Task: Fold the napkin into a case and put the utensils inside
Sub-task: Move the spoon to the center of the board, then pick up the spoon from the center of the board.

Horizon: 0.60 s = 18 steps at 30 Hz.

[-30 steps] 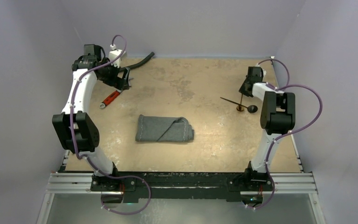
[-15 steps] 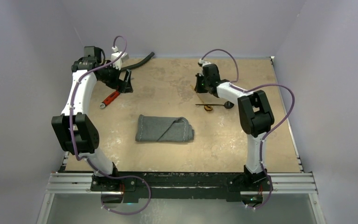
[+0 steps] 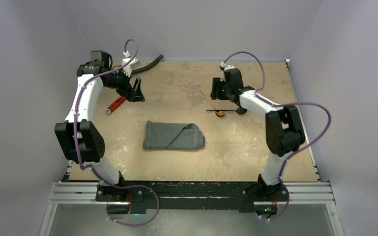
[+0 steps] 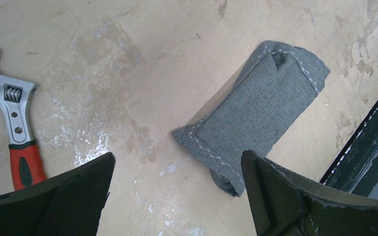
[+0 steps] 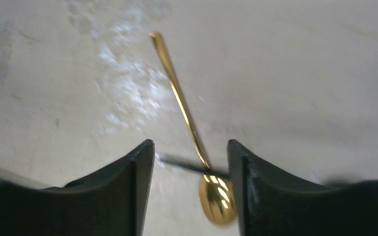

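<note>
1. Napkin [image 3: 173, 136]: grey, folded into a flat packet, mid-table, well apart from both arms. Probably the finished case, awaiting contents.
2. Gold spoon [image 5: 182, 103]: flat on the table, crossed under black spoon [image 3: 229, 110], beyond and right of the napkin.
3. Right gripper [image 5: 191, 152]: jaws apart, raised above the table near the gold spoon, clamped on nothing. Seemingly placed for a pickup.
4. Left gripper [image 4: 177, 167]: jaws wide apart, empty, raised near wrench [image 4: 17, 132], facing the napkin. Likely ready to hold the pocket open.

The napkin [image 4: 256, 110] is matt grey woven cloth, the gold spoon [image 5: 193, 129] glossy metal, the wrench [image 4: 15, 123] metal with a red and black grip.
</note>
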Available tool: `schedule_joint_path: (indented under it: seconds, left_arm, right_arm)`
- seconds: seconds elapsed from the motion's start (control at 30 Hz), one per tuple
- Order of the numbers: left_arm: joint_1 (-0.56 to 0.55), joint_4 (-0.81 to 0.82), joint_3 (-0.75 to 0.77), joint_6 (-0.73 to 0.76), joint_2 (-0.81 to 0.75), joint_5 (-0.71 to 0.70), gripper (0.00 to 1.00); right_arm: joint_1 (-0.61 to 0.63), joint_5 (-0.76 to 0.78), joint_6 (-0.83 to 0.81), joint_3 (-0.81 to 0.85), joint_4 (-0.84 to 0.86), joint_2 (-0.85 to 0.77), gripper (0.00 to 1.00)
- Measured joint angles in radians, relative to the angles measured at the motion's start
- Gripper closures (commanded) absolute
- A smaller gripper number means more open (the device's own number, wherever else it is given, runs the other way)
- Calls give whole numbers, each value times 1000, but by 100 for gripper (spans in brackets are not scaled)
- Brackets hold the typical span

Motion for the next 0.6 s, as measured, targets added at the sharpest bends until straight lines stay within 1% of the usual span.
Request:
schedule_joint_path:
  seconds: [0.03,0.07,0.17,0.27,0.37,0.6]
  left_arm:
    - [-1,0,-1,2,0,0,1]
    - [-2,0,-4,3,0,0,1]
    - [-3,1,-13,4,0,-1,1]
    - [-3,2,-15,6,-2,-2,2]
    - [-3,2,-15,6,-11,-2,2]
    - [-3,16,-47,14,-46,-23,2]
  right_arm:
    - [-18,2,35,-50,-13,-49,5]
    - [-35,2,68,-92,-20,-93,2]
    - [-104,14,173,-240,-45,-257,1]
    - [-146,19,251,-299,-66,-340,1]
    - [-153,1,305,-304,-66,-336,1]
    - [-159,-77,452,-328,-64,-219,1]
